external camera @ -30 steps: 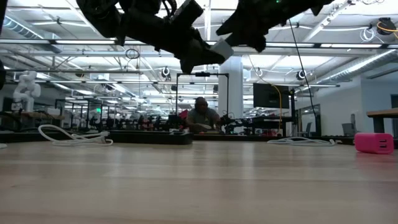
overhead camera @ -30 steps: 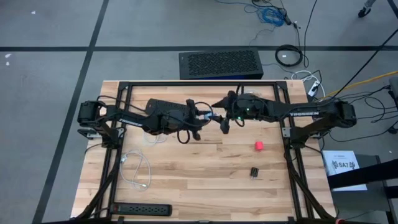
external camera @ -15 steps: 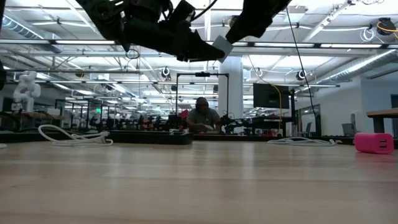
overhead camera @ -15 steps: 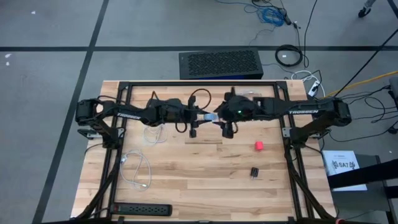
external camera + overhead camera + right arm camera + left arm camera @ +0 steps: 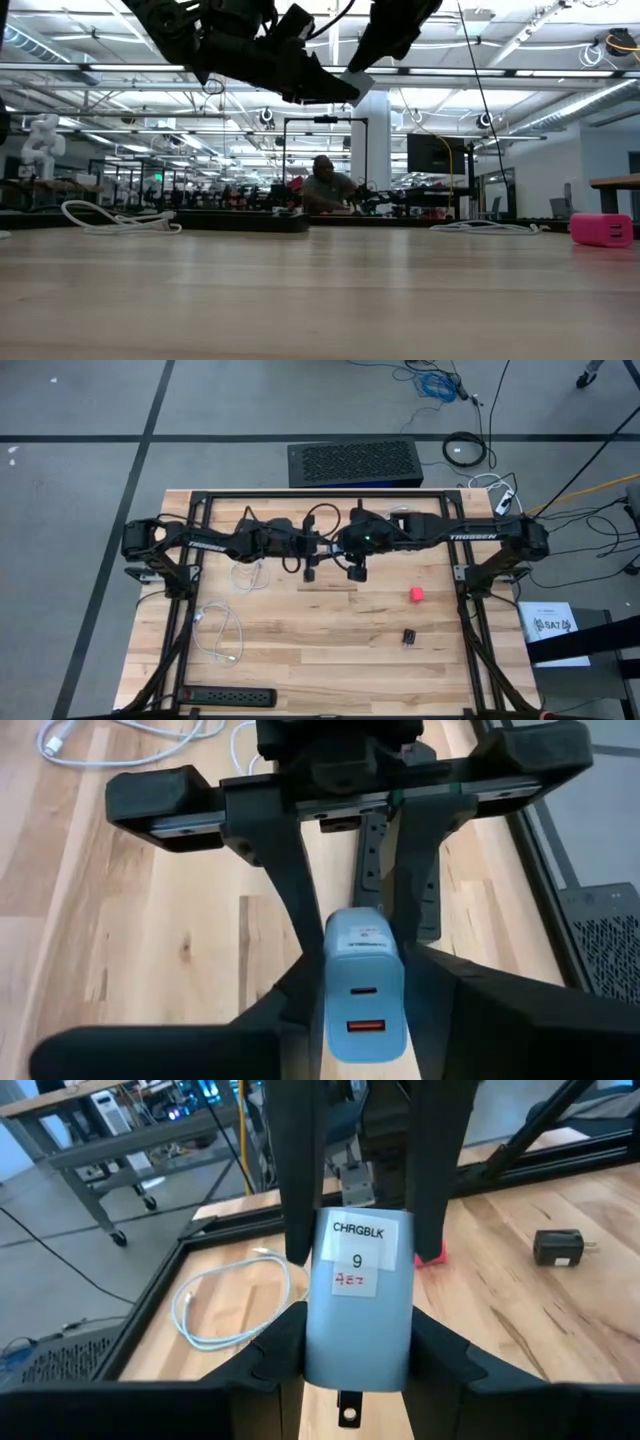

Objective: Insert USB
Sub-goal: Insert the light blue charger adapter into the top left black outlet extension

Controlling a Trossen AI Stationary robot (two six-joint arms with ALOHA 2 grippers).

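I'm looking across a big open workshop: bright strip lights (image 5: 520,110) overhead, a white pillar (image 5: 377,150), a person (image 5: 322,186) seated at far benches, grey floor (image 5: 80,490) crossed by dark tape lines.

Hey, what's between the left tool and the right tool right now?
A pale blue charger block labelled CHRGBLK 9, up in the air. The left tool grips one end and the right tool closes around the other. Both wrist views show it.
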